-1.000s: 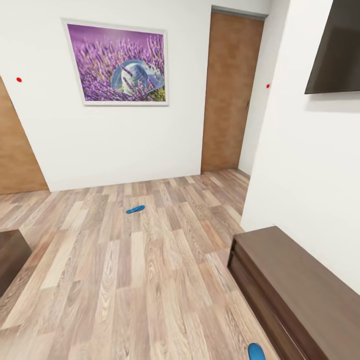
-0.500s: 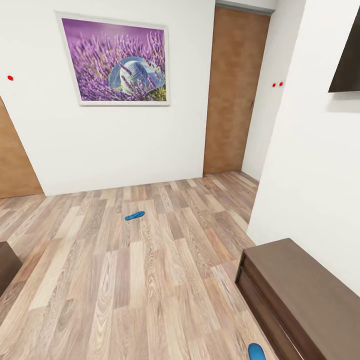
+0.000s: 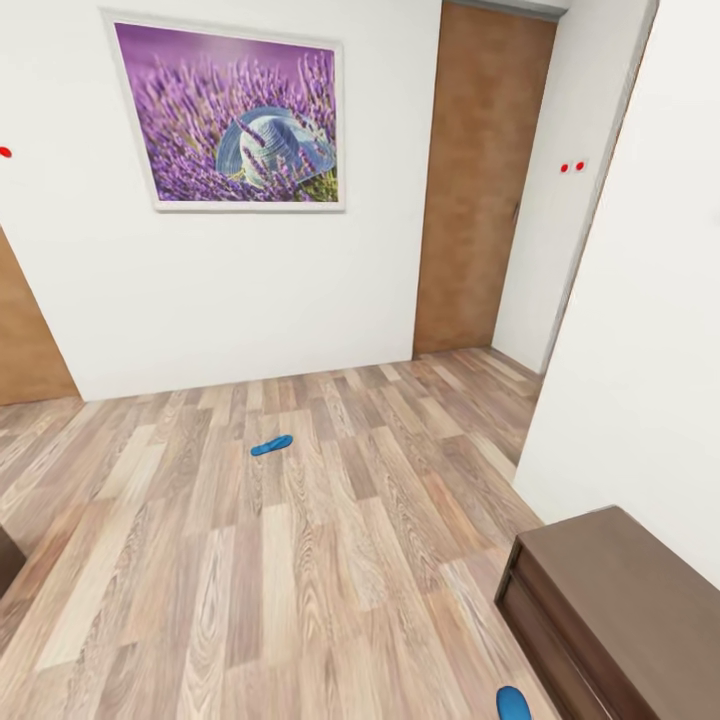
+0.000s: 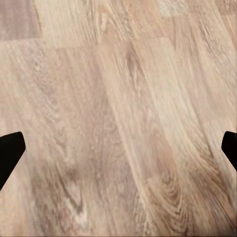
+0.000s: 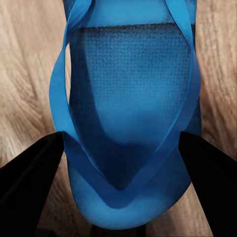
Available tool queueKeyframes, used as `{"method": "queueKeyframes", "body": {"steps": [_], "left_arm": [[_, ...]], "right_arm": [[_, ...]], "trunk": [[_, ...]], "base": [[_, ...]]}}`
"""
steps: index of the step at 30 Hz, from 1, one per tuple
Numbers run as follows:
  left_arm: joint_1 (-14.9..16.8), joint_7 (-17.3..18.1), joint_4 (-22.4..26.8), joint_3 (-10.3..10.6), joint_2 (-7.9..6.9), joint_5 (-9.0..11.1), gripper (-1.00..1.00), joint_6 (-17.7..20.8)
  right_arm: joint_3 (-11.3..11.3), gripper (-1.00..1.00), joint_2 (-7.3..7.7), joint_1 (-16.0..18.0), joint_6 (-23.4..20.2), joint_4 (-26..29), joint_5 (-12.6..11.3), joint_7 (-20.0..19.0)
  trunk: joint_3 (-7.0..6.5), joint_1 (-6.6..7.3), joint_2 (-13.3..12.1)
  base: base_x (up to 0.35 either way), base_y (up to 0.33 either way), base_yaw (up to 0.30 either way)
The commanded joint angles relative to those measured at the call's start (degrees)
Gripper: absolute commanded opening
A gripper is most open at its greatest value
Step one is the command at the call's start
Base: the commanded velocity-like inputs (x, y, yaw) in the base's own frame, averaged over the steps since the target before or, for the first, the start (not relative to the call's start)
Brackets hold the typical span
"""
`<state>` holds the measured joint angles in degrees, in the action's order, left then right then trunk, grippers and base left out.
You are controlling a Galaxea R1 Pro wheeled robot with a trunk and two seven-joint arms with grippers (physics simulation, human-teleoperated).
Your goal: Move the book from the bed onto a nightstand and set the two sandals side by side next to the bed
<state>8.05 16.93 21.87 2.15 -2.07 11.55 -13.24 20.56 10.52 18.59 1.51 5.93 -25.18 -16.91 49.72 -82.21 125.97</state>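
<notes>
One bright blue sandal (image 3: 270,446) lies on the wood-plank floor in the middle of the head view, some way ahead. The other sandal (image 5: 131,98) sits between the black fingers (image 5: 27,190) of my right gripper (image 5: 118,187), which is shut on its sides above the floor; its blue tip (image 3: 513,703) shows at the lower edge of the head view. My left gripper (image 4: 118,153) is open over bare floor planks with nothing between its fingers. The bed, the book and the nightstand are out of view.
A long low dark-brown bench (image 3: 630,610) stands against the white wall at the right. A brown door (image 3: 480,180) is ahead right, another door (image 3: 25,330) at the far left. A lavender picture (image 3: 230,125) hangs on the facing wall.
The head camera has moved: the bench has slid right and down in the picture, and the dark furniture at the left has almost left it. The held sandal keeps its place at the lower edge.
</notes>
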Motion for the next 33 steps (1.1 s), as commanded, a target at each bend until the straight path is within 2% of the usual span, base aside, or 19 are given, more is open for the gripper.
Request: {"method": "queueKeyframes", "body": {"steps": [1,33], "left_arm": [[0.0,0.2,-0.1,0.2,-0.04,0.6,1.00,-0.1],[0.0,0.2,-0.1,0.1,-0.04,0.7,1.00,-0.1]], "right_arm": [[0.4,-1.00,0.03,0.0,0.2,0.0,-0.6,-0.2],[0.4,-1.00,0.03,0.0,0.2,0.0,-0.6,-0.2]], "trunk": [[0.05,-0.02,0.0],[0.05,-0.02,0.0]], "base": [[0.328,0.091,0.000],[0.330,0.013,0.000]]}}
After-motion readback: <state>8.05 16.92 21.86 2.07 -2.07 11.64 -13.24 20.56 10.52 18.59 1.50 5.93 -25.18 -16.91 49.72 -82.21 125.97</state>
